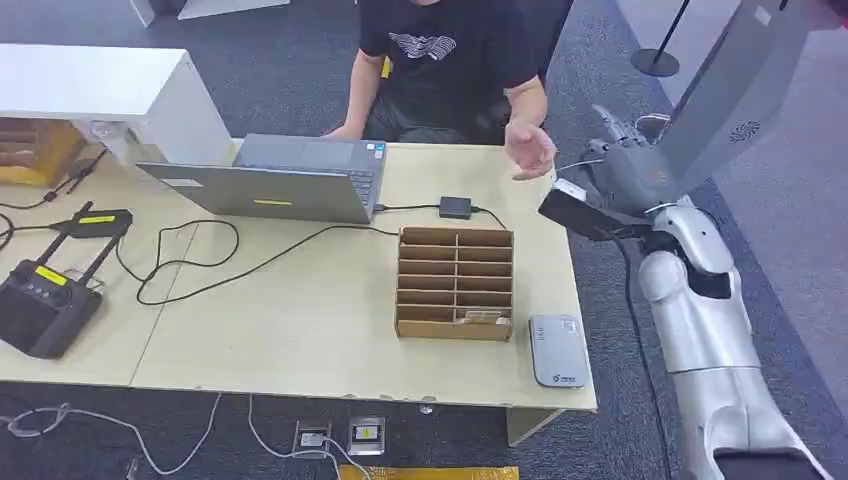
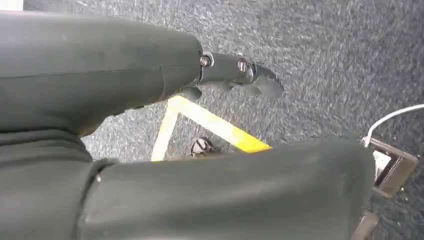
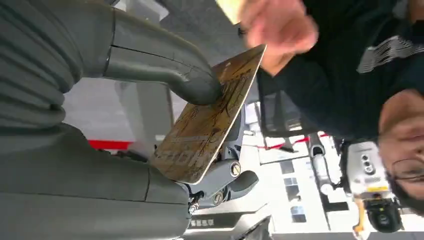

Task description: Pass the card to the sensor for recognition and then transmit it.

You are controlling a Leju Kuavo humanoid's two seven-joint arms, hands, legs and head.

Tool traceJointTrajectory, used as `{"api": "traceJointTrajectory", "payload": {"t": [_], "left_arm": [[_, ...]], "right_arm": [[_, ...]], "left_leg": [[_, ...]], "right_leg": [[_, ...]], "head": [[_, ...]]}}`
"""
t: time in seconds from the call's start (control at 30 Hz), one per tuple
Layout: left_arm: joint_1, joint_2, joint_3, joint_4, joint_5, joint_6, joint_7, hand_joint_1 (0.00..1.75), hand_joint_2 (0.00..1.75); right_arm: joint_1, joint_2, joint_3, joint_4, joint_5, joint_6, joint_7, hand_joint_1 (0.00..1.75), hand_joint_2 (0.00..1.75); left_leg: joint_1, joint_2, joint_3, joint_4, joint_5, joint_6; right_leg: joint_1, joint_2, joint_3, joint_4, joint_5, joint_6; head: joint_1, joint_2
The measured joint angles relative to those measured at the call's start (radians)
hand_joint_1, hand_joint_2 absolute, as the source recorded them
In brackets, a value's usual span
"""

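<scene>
Open laptop (image 1: pixel 290 180), cardboard sorter (image 1: pixel 455 284), black adapter (image 1: pixel 455 207), remote controller (image 1: pixel 40 300)

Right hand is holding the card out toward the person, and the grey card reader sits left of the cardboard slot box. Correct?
Not quite. The right hand does pinch the card near the person's hand, but the head view shows the reader to the right of the slot box.

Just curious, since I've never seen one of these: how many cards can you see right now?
2: a gold card pinched in the robot's right hand, and one lying in the bottom-right slot of the cardboard rack. Others may be hidden in slots.
</scene>
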Motion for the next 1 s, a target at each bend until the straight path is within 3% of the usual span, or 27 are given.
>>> {"api": "traceJointTrajectory", "payload": {"t": [0.53, 0.57, 0.6, 0.63, 1.0], "left_arm": [[0.003, -0.002, -0.021, 0.0, 0.014, -0.002, 0.002, 0.0, 0.0], [0.003, -0.002, -0.021, 0.0, 0.014, -0.002, 0.002, 0.0, 0.0], [0.003, -0.002, -0.022, 0.0, 0.014, -0.002, 0.002, 0.0, 0.0], [0.003, -0.002, -0.022, 0.0, 0.015, -0.002, 0.002, 0.0, 0.0], [0.004, -0.002, -0.025, 0.0, 0.028, 0.005, 0.005, 0.0, 0.0]], "right_arm": [[-0.062, 0.084, 0.038, 0.167, 0.009, -0.024, -0.014, 1.73, 1.75], [-0.069, 0.088, 0.041, 0.179, 0.009, -0.028, -0.015, 0.58, 1.75], [-0.073, 0.089, 0.043, 0.188, 0.009, -0.032, -0.016, 0.07, 1.75], [-0.076, 0.09, 0.044, 0.197, 0.009, -0.036, -0.017, 0.0, 0.0], [-0.084, 0.09, 0.051, 0.231, -0.026, -0.05, -0.032, 0.0, 0.0]], "left_leg": [[0.0, 0.0, 0.0, 0.0, 0.0, 0.0], [0.0, 0.0, 0.0, 0.0, 0.0, 0.0], [0.0, 0.0, 0.0, 0.0, 0.0, 0.0], [0.0, 0.0, 0.0, 0.0, 0.0, 0.0], [0.0, 0.0, 0.001, 0.001, 0.0, 0.0]], "right_leg": [[0.0, 0.0, 0.0, 0.0, 0.0, 0.0], [0.0, 0.0, 0.0, 0.0, 0.0, 0.0], [0.0, 0.0, 0.0, 0.0, 0.0, 0.0], [0.0, 0.0, 0.0, 0.0, 0.0, 0.0], [0.0, 0.001, 0.0, 0.0, 0.0, 0.0]], "head": [[0.0, 0.0], [0.0, 0.0], [0.0, 0.0], [0.001, 0.0], [0.001, 0.0]]}}
